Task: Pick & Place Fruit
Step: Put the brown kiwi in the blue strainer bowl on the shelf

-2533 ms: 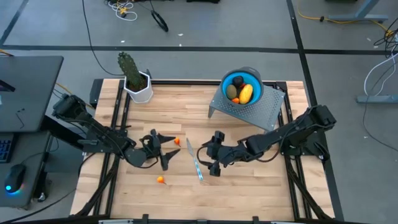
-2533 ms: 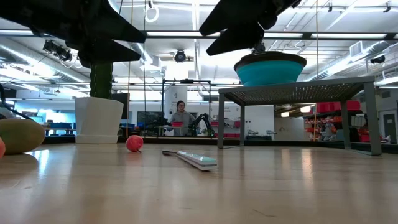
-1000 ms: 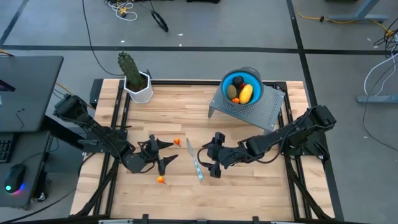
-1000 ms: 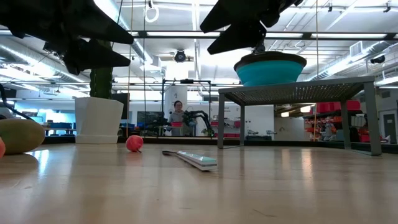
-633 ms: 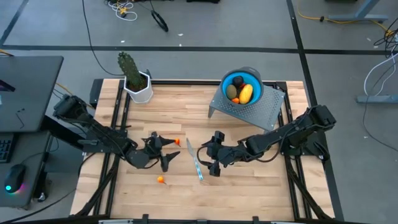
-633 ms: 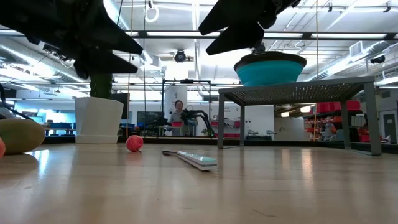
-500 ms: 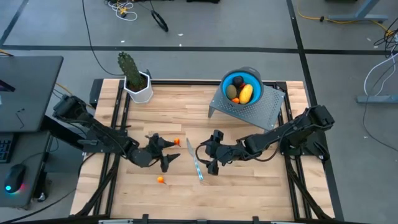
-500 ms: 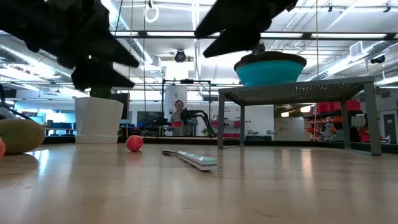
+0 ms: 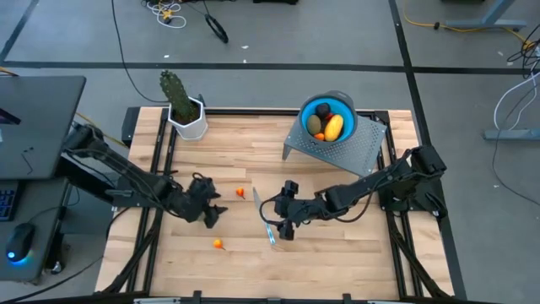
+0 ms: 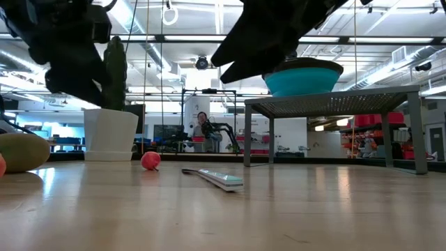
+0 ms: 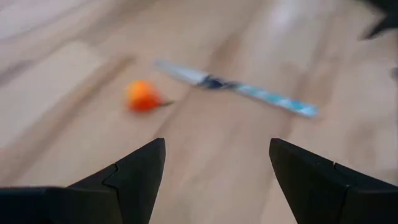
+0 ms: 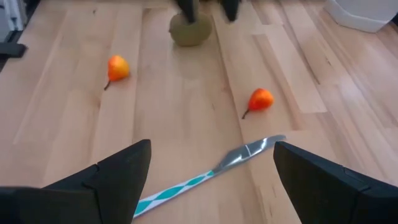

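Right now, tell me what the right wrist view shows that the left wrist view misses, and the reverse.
Only the right wrist view: a second orange fruit, an olive-brown fruit and a white pot. Only the left wrist view: the left gripper up close, open and empty. Both share the knife, one orange fruit beside it, and the wooden table.

Pale blond wooden tabletop (image 9: 337, 245); two tiny orange fruits (image 12: 117, 67) (image 12: 261, 99); olive-brown oval fruit (image 12: 190, 31); knife (image 12: 205, 177) with silvery blade and teal-and-white patterned handle; blue bowl (image 9: 344, 107) holding a yellow oblong fruit (image 9: 334, 127); green cactus (image 9: 175, 91) in white pot (image 9: 191, 124).
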